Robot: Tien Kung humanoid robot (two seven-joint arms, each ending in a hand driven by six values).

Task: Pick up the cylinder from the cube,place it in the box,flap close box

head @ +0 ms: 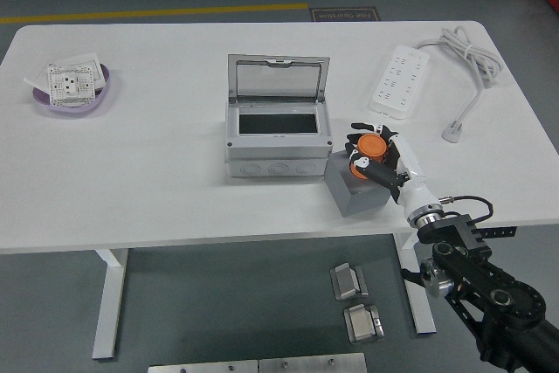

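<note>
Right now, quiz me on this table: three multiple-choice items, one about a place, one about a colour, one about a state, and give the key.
1. Where does the power strip lie?
A. far right of the table
B. near left corner
C. inside the box

2. What colour is the cylinder at the right hand?
A. green
B. orange
C. blue

3. How is the box's flap?
A. shut flat
B. taken off
C. standing open

Key: 1 A, the strip lies beyond the grey cube, its cord trailing right. 2 B, the orange cylinder sits between the hand's fingers over the cube. 3 C, the flap stands upright behind the grey box, whose dark inside shows.
</note>
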